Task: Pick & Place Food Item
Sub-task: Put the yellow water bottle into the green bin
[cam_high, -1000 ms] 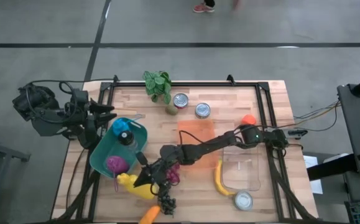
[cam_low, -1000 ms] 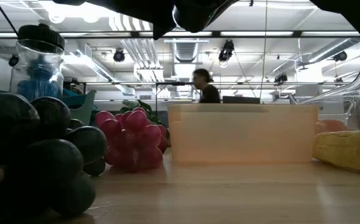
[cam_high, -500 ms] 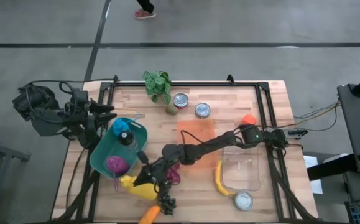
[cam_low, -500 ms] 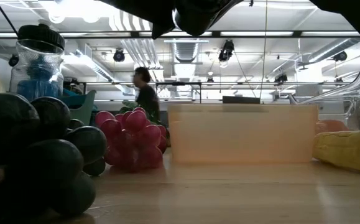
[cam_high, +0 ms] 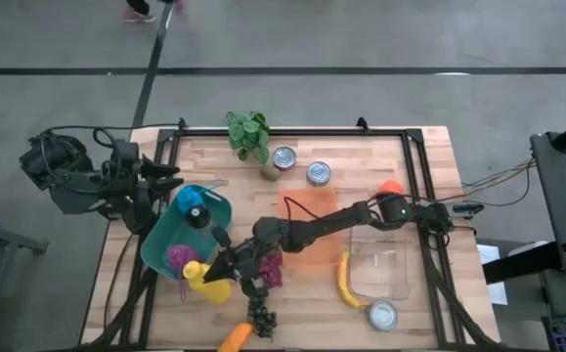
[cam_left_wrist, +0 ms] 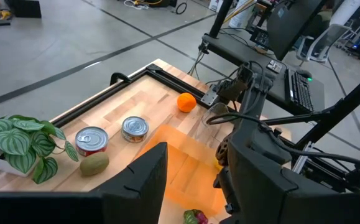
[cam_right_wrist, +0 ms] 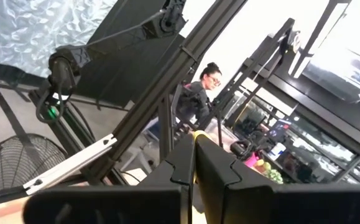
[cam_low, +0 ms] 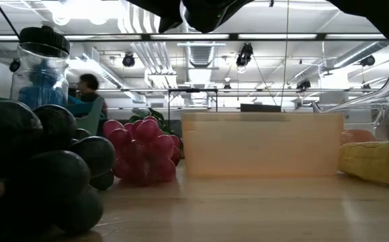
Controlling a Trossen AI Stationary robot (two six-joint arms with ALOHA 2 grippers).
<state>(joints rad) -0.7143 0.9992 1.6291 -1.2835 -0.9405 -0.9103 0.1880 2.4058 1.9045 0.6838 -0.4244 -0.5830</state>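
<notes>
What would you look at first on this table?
Probably the right arm, stretched across the table with its end effector shut on a yellow food item beside the teal bowl. Next, the black grapes and red grapes looming in the low view, near the table's front edge.

- Bare wood of the surface [cam_high: 380,154] lies open along the far right edge.
- The right arm [cam_high: 331,223] stretches across the middle, over the orange tray [cam_high: 308,207].
- Teal bowl [cam_high: 165,235], red grapes [cam_high: 270,270] and dark grapes [cam_high: 261,319] crowd the near left.
</notes>
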